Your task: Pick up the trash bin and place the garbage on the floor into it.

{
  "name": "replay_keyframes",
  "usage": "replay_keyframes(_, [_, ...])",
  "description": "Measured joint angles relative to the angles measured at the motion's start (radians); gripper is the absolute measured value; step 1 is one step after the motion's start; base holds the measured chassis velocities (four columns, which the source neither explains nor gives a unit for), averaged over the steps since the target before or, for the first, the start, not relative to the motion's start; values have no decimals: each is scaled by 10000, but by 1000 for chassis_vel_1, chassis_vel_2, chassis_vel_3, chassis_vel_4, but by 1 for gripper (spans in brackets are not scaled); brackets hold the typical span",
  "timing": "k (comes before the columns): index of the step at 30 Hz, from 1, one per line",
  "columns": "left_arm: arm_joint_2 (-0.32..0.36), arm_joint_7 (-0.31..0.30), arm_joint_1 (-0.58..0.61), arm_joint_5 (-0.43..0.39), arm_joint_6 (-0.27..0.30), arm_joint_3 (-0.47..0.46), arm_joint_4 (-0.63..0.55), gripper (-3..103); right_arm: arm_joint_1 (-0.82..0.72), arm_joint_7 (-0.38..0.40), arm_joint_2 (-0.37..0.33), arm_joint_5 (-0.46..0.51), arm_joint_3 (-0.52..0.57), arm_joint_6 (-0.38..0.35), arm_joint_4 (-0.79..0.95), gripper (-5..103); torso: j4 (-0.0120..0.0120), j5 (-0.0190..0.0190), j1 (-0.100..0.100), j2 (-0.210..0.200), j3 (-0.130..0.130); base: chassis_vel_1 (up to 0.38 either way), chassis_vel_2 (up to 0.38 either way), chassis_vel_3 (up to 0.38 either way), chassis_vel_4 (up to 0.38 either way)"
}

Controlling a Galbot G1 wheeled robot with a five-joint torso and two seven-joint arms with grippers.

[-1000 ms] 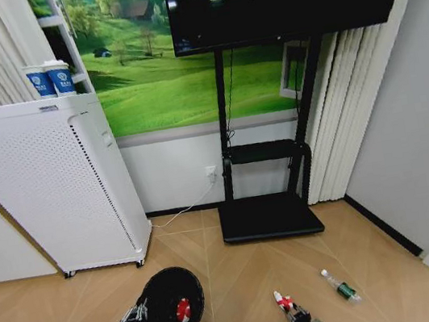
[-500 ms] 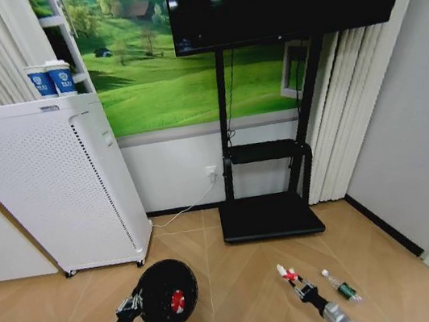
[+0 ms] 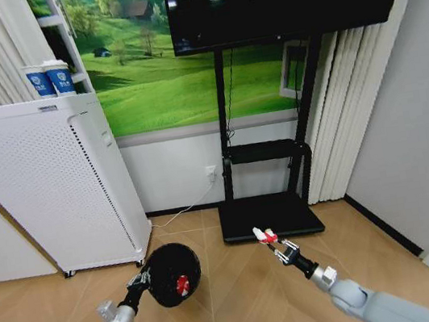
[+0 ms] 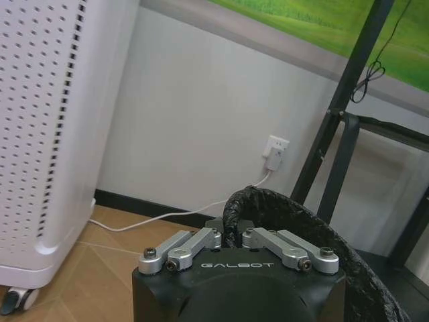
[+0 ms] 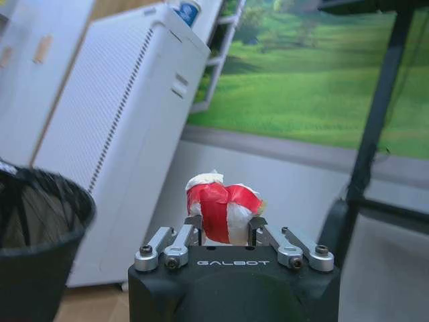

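Crumpled red-and-white wrapper (image 5: 223, 212) clamped in right end effector (image 5: 224, 231); black mesh bin (image 3: 174, 274) gripped by left end effector (image 4: 228, 236)

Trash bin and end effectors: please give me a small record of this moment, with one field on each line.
left end effector: shut on the rim of the trash bin, holding it above the floor
trash bin: tilted, opening faces the camera; one red-and-white wrapper inside
right end effector: shut on a crumpled red-and-white wrapper, raised off the floor
relation: the held wrapper is to the right of the bin, apart from it
background: white perforated appliance, black TV stand
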Motion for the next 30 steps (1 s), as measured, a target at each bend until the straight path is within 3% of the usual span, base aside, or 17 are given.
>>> replay_keyframes(2, [-74, -58, -541, -40, 2, 554, 172, 8, 341, 180, -64, -95, -363, -90, 346, 33, 0, 1, -1, -1, -1, 0, 0, 0, 0])
replay_keyframes(5, [-455, -238, -1954, -224, 5, 2165, 597, 8, 1227, 599, -75, -234, -1541, -245, 1103, 33, 1, -2, 1, -1, 1, 0, 0, 0, 0])
replay_keyframes(10, [-900, -255, -2834, -387, -5, 2996, 981, 8, 1690, 875, -86, -412, -2398, -328, 1531, 33, -3, 6, 0, -1, 0, 0, 0, 0, 0])
replay_keyframes(12, [-1472, -297, -3429, -519, -13, 3581, 1383, 8, 2128, 1154, -24, -524, -3145, -460, 1681, 33, -4, 0, 0, -1, 0, 0, 0, 0, 0])
replay_keyframes(21, [-2983, -931, -4256, -653, -40, 4699, 1569, 8, 3026, 1598, 961, -540, -4440, -549, 746, 33, -1, 3, 0, -1, 1, 0, 0, 0, 0])
replay_keyframes(30, [-2942, -894, -4223, -598, -43, 5018, 1292, 8, 2957, 1766, 1051, -334, -4333, -601, 166, 32, 2, 2, -1, -1, -1, 0, 0, 0, 0])
